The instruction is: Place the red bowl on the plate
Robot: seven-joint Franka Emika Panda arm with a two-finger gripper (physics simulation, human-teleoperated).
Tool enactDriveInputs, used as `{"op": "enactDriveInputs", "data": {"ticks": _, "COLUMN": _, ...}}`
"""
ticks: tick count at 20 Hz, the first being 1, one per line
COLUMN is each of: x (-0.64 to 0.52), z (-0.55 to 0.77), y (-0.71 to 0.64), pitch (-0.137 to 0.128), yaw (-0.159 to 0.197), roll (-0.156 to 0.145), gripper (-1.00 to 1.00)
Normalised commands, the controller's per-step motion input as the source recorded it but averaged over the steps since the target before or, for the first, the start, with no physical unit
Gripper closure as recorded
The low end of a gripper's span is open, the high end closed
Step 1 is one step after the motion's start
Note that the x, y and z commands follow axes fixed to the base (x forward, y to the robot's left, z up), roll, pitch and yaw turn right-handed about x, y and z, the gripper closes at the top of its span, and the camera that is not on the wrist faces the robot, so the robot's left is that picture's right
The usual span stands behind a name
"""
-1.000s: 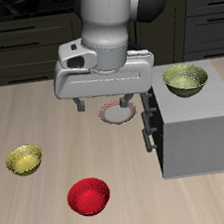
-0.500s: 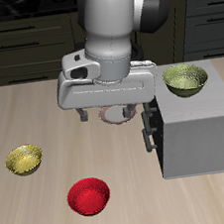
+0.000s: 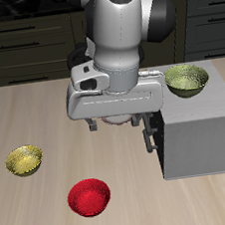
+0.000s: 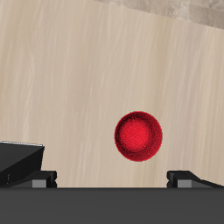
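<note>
progress: nothing done | red bowl (image 3: 89, 197) untouched, lower left of exterior frame | your gripper (image 3: 118, 124) well above, fingers apart, empty | plate hidden behind arm

Red bowl (image 4: 138, 136) on pale wooden table (image 4: 61, 79), pincer fingertips (image 4: 45, 179) apart

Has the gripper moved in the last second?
Yes. The gripper has come forward toward the table's front edge, nearer the red bowl, judged against the grey cabinet.
</note>
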Motion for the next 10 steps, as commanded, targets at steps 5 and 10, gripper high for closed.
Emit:
{"op": "enactDriveInputs", "data": {"ticks": 5, "x": 0.06, "z": -0.22, "y": 0.02, "pitch": 0.019, "yaw": 0.006, "roll": 0.011, "gripper": -1.0}}
{"op": "enactDriveInputs", "data": {"ticks": 10, "x": 0.03, "z": -0.31, "y": -0.02, "pitch": 0.024, "yaw": 0.014, "roll": 0.002, "gripper": -1.0}}
